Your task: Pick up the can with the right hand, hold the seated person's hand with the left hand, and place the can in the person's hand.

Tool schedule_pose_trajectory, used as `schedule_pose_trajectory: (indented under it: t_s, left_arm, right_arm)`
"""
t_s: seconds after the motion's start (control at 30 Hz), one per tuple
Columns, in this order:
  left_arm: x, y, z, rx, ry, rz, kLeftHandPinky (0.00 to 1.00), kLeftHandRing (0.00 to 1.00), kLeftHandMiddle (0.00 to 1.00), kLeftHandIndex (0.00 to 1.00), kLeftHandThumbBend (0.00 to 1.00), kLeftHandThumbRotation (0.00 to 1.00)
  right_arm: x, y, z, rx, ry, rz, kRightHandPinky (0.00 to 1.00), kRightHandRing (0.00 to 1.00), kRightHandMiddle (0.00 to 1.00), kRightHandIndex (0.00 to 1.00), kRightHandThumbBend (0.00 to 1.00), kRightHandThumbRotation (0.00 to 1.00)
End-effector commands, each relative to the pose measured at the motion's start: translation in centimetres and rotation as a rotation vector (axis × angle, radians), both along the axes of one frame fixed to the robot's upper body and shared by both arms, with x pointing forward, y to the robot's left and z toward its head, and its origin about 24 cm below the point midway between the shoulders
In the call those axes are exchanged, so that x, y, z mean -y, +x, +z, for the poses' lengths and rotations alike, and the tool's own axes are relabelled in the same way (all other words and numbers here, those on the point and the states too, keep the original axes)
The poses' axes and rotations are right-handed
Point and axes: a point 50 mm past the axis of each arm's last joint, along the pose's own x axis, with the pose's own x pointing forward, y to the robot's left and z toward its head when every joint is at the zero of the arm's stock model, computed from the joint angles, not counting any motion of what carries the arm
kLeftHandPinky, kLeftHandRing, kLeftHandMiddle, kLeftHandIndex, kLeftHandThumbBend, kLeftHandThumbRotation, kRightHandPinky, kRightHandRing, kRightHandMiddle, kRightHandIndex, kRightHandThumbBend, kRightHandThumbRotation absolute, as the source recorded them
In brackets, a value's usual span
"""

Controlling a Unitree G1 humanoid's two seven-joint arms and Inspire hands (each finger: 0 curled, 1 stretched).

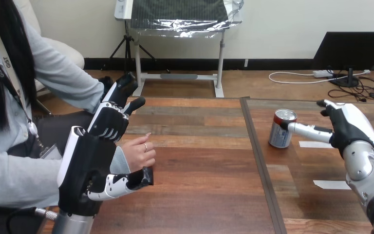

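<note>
Right hand point(345, 124), unclenched, touches the upright can point(282, 128); left hand point(90, 161), also unclenched, just beside the person's hand point(139, 152).

At the lower left of the frame the left hand point(90, 161) stands upright over the worktop point(204, 165), its fingers point(119, 100) nearly straight and pointing toward the upper right. Its thumb point(126, 181) reaches rightward just beneath the person's hand point(139, 152), which is loosely closed and sits between thumb and fingers. At the right of the frame the can point(282, 128) stands upright on the worktop, top open. The right hand point(346, 124) is beside it, spread, with one digit stretched left and touching the can's side. Two white tape strips point(332, 185) lie on the worktop near that arm.
</note>
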Motion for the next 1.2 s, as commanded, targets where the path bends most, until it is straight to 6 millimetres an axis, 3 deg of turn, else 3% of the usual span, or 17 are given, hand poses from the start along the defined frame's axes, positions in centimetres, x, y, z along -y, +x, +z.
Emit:
schedule_pose_trajectory:
  t_s: [0.0,0.07,0.23,0.73,0.93,1.17]
  left_arm:
    - [0.04,0.65,1.47,0.075,-0.004,-0.001,0.88,0.97,0.97,0.93,1.00,0.53]
    - [-0.03,0.65,1.49,0.075,-0.002,-0.001,0.88,0.97,0.97,0.93,1.00,0.53]
    - [-0.16,0.67,1.50,0.068,-0.004,-0.004,0.88,0.97,0.97,0.93,1.00,0.53]
    - [-0.30,0.73,1.65,0.066,-0.012,-0.014,0.88,0.97,0.98,0.94,1.00,0.52]
    - [-0.40,0.68,1.66,0.067,-0.010,-0.010,0.88,0.97,0.98,0.94,1.00,0.51]
    - [-0.47,0.62,1.67,0.067,-0.003,-0.006,0.88,0.96,0.98,0.94,1.00,0.52]
  right_arm:
    - [-1.25,1.34,1.72,0.097,0.071,0.018,0.62,0.81,0.85,0.96,1.00,0.59]
    - [-1.32,1.36,1.72,0.103,0.087,0.015,0.57,0.77,0.82,0.97,1.00,0.59]
    - [-1.58,1.44,1.75,0.114,0.107,0.015,0.57,0.77,0.83,0.98,1.00,0.59]
    - [-1.90,1.43,1.60,0.127,0.135,0.010,0.68,0.84,0.91,0.98,1.00,0.57]
    - [-1.94,1.47,1.61,0.122,0.134,0.007,0.63,0.81,0.87,0.97,1.00,0.57]
    - [-1.98,1.57,1.69,0.116,0.152,0.004,0.64,0.83,0.89,0.97,1.00,0.55]
